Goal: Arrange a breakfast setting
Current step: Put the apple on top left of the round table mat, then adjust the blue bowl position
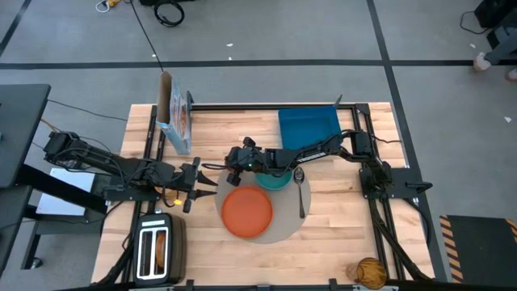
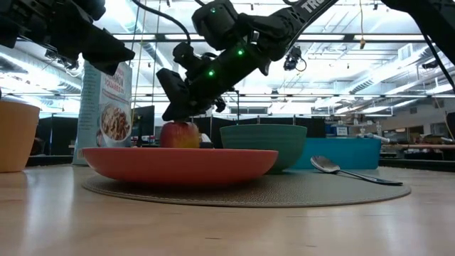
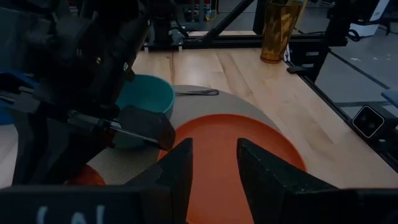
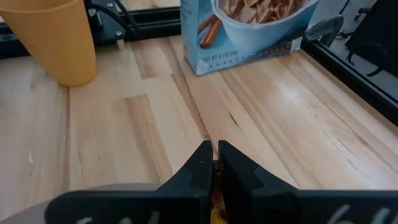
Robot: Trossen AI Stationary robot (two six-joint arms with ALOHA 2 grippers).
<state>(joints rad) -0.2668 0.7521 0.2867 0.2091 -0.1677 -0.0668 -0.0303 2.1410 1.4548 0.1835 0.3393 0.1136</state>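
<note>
The red apple [image 2: 180, 134] stands behind the orange plate [image 1: 246, 210], at the left rim of the round grey-beige mat [image 1: 287, 230]. My right gripper [image 2: 178, 115] reaches in from the right and is shut right on top of the apple, hiding it in the high view. The teal bowl [image 1: 276, 181] and the metal spoon [image 1: 300, 192] lie on the mat beyond the plate. My left gripper [image 1: 194, 179] is open and empty beside the mat's left edge, its fingers [image 3: 180, 168] pointing over the plate [image 3: 242, 155]. An orange cup [image 4: 56, 37] stands near the cereal box. A toast slice [image 1: 159, 247] sits in the toaster. My right gripper comes at the apple from above, slanting down from the table's right. Its two fingers are nearly together on the apple's stem [image 4: 216, 167] at the top. The apple stands upright below the fingers. The plate hides its underside, so whether it is lifted cannot be told.
A blue tray [image 1: 309, 125] lies at the far right. A cereal box [image 1: 176, 113] stands at the far left. The silver toaster [image 1: 157, 249] is at the near left corner, and an amber cup [image 1: 368, 271] at the near right. Bare wood shows at the near middle.
</note>
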